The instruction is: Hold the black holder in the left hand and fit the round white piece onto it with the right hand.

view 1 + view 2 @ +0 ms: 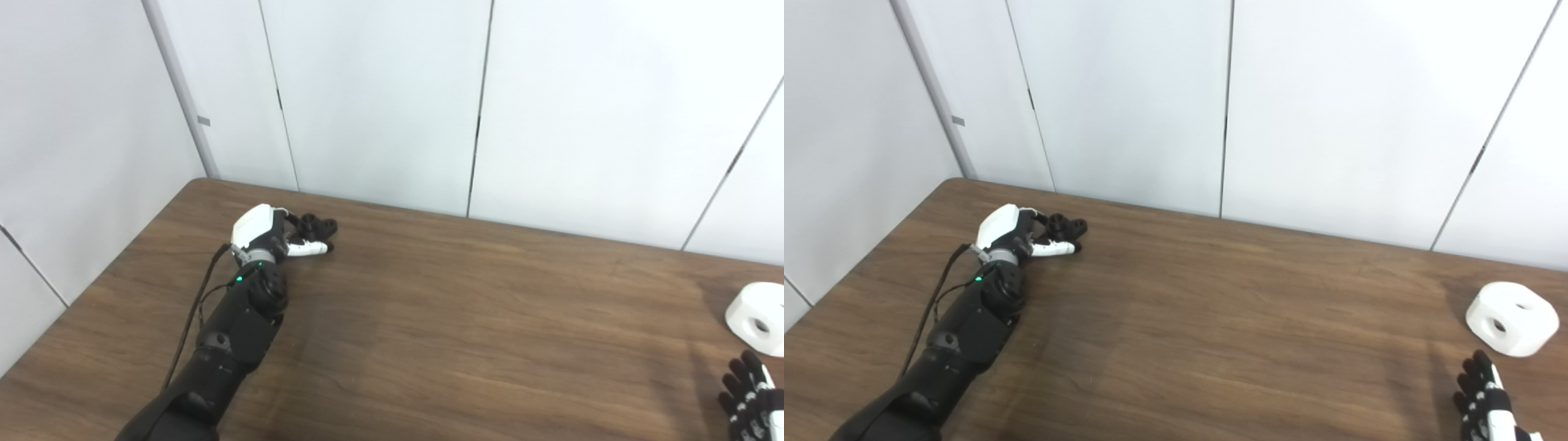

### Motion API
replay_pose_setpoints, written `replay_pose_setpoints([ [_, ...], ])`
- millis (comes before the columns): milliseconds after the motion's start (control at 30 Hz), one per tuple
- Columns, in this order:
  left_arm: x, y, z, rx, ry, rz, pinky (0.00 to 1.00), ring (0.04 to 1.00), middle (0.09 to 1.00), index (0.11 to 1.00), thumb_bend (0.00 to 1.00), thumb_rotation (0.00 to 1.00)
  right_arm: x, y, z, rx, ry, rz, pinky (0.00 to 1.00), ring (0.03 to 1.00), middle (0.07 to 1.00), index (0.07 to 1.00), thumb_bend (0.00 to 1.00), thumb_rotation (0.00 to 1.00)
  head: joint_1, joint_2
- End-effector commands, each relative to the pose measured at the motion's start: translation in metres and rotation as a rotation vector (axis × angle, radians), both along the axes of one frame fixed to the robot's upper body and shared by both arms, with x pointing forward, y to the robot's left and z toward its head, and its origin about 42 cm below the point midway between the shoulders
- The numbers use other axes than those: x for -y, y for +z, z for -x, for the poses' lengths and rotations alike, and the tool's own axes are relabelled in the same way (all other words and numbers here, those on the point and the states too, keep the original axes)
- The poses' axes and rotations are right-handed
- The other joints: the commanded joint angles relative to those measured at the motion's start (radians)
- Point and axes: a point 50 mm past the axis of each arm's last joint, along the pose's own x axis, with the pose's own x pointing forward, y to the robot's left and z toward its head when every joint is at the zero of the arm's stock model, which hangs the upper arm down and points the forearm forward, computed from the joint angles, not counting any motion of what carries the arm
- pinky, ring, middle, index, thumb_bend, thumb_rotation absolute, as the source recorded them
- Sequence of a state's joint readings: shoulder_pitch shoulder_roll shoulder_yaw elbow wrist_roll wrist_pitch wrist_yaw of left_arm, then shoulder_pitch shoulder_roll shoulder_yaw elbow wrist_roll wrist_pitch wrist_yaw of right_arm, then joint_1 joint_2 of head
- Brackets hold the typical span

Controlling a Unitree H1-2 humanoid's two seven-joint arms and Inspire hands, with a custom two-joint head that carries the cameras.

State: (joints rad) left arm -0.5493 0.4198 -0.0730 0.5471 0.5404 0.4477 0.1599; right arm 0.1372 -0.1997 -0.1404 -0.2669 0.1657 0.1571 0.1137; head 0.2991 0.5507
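At the far left of the table my left hand lies with its fingers curled around the small black holder, which rests on the tabletop; the thumb presses in from the near side. The holder is mostly in view, sticking out past the fingers. The round white piece, a chunky puck with round holes in its top and side, sits on the table at the far right. My right hand is at the bottom right corner, just short of the white piece and not touching it, with its fingers apart and nothing in them.
The brown wooden table spans the view, with white wall panels right behind its far edge and to its left. A black cable runs along my left forearm.
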Motion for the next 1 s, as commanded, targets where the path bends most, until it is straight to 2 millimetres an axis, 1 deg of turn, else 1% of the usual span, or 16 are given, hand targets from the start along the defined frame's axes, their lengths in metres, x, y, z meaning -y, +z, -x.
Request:
replay_pose_setpoints([
  [0, -0.011, 0.024, -0.007, 0.056, 0.020, -0.030, 1.00, 1.000, 0.933, 0.722, 0.92, 0.35, 0.000, 0.007, -0.003, 0.028, 0.008, 0.012, 1.00, 1.000, 1.000, 1.000, 0.50, 1.00, 0.001, 0.000],
  [133, -0.013, 0.023, -0.006, 0.049, 0.023, -0.038, 1.00, 1.000, 0.933, 0.726, 0.91, 0.33, 0.000, 0.008, -0.003, 0.030, 0.012, 0.009, 1.00, 1.000, 1.000, 1.000, 0.47, 1.00, 0.002, 0.004],
  [333, -0.014, 0.021, -0.003, 0.042, 0.023, -0.046, 1.00, 1.000, 0.932, 0.727, 0.90, 0.30, 0.000, 0.008, -0.002, 0.023, 0.012, 0.005, 1.00, 1.000, 1.000, 1.000, 0.48, 1.00, 0.003, 0.006],
  [533, -0.016, 0.019, -0.001, 0.040, 0.031, -0.043, 1.00, 1.000, 0.932, 0.723, 0.91, 0.30, 0.001, 0.008, -0.001, 0.022, 0.012, 0.006, 1.00, 1.000, 1.000, 1.000, 0.48, 1.00, 0.004, 0.011],
  [700, -0.020, 0.016, 0.000, 0.023, 0.038, -0.046, 1.00, 1.000, 0.935, 0.724, 0.90, 0.29, 0.002, 0.007, -0.001, 0.023, 0.013, 0.012, 1.00, 1.000, 1.000, 1.000, 0.49, 1.00, 0.004, 0.013],
  [900, -0.022, 0.014, 0.002, 0.015, 0.047, -0.047, 1.00, 1.000, 0.934, 0.716, 0.90, 0.30, 0.002, 0.008, -0.001, 0.025, 0.018, 0.012, 1.00, 1.000, 1.000, 1.000, 0.47, 1.00, 0.005, 0.015],
  [967, -0.022, 0.013, 0.003, 0.015, 0.048, -0.046, 1.00, 1.000, 0.932, 0.706, 0.89, 0.29, 0.003, 0.008, -0.001, 0.024, 0.016, 0.014, 1.00, 1.000, 1.000, 1.000, 0.48, 1.00, 0.005, 0.018],
])
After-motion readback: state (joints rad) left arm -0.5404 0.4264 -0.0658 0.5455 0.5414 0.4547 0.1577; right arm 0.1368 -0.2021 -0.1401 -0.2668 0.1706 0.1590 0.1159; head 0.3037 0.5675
